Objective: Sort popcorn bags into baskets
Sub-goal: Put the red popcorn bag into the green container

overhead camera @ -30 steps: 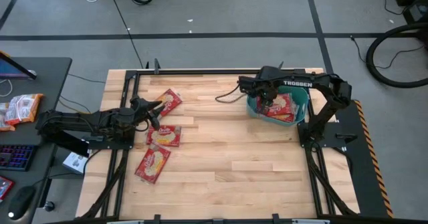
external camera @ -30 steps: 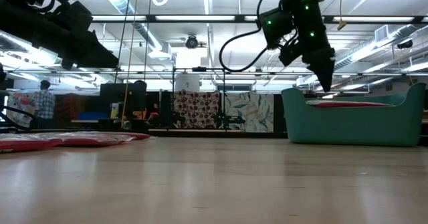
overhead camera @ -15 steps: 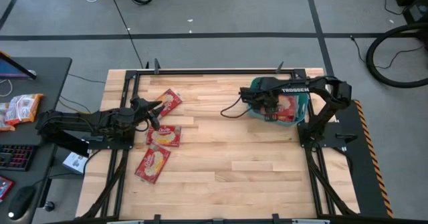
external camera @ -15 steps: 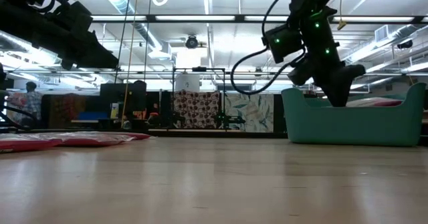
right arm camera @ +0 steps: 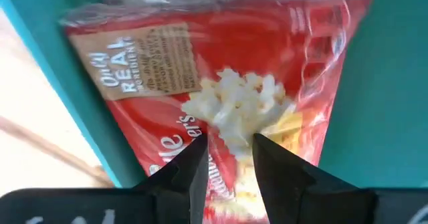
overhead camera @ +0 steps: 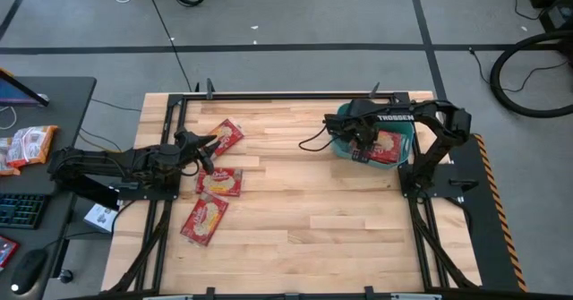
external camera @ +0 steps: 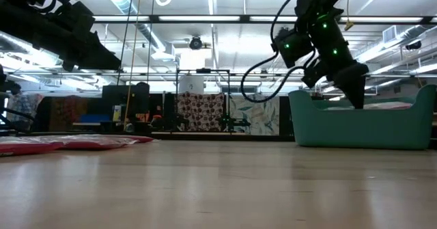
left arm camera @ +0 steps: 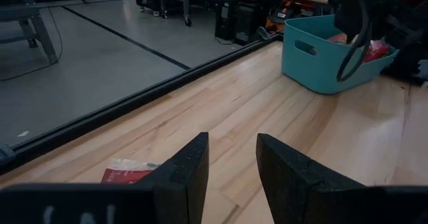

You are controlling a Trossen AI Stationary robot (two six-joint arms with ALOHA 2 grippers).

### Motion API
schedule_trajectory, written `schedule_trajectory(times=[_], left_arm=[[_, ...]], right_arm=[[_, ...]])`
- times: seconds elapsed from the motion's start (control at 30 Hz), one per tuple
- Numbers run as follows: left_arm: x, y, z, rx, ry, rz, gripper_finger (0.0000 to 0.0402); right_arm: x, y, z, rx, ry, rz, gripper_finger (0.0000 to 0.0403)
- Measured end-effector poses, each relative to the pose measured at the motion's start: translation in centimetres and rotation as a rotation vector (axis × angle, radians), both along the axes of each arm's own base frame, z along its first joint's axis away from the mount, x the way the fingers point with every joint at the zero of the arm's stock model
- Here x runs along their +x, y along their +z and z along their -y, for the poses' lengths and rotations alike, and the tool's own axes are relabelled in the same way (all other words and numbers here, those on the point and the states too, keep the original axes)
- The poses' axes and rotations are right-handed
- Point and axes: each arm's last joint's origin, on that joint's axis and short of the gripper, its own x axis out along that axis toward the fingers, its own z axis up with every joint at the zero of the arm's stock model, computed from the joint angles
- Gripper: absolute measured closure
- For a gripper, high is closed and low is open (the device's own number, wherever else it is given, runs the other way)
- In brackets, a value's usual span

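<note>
The teal basket (overhead camera: pixel 408 135) stands at the table's far right and holds a red popcorn bag (right arm camera: pixel 234 63) with a popcorn picture at its centre. My right gripper (right arm camera: pixel 231 147) reaches down into the basket (external camera: pixel 362 126), part open, with a fingertip on either side of that picture. Three more popcorn bags (overhead camera: pixel 226 137) (overhead camera: pixel 221 183) (overhead camera: pixel 205 219) lie flat on the table's left part. My left gripper (left arm camera: pixel 233 147) waits part open and well above the table at the left (overhead camera: pixel 204 150), above those bags. One bag (left arm camera: pixel 127 174) shows just beyond its fingers. My right gripper comes at the bag in the basket from above, slanting down, with its fingertips (right arm camera: pixel 200 158) over the printed face. Whether they touch the bag I cannot tell. The bag lies in the basket against its wall (right arm camera: pixel 374 103).
A dark cable (overhead camera: pixel 313 139) loops from the right arm over the table beside the basket. On the side desk to the left lie orange-and-white packets (overhead camera: pixel 27 145). Bare wood stretches across the middle and near part of the table (overhead camera: pixel 313 219).
My right gripper has sunk from above the basket's rim down into the basket, shifting slightly toward the table's right edge and tipping a little. The bags on the left lie as before.
</note>
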Motion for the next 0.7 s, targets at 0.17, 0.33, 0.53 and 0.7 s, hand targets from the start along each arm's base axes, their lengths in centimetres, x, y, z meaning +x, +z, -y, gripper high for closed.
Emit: schedule_trajectory(times=[0.17, 0.33, 0.53, 0.7], left_arm=[[0.0, 0.0, 0.0, 0.0, 0.0, 0.001, 0.0272], [0.0, 0.0, 0.0, 0.0, 0.001, 0.001, 0.0272], [0.0, 0.0, 0.0, 0.002, 0.007, 0.002, 0.0272], [0.0, 0.0, 0.0, 0.002, 0.007, 0.002, 0.0272]], right_arm=[[0.6, 2.2, -0.3, -0.026, 0.017, -0.009, 0.0281], [1.7, 4.8, -0.6, -0.096, 0.025, 0.037, 0.0281], [5.0, 7.8, -1.8, -0.238, 0.131, 0.289, 0.0283], [7.6, 9.5, -2.6, -0.36, 0.198, 0.515, 0.0286]])
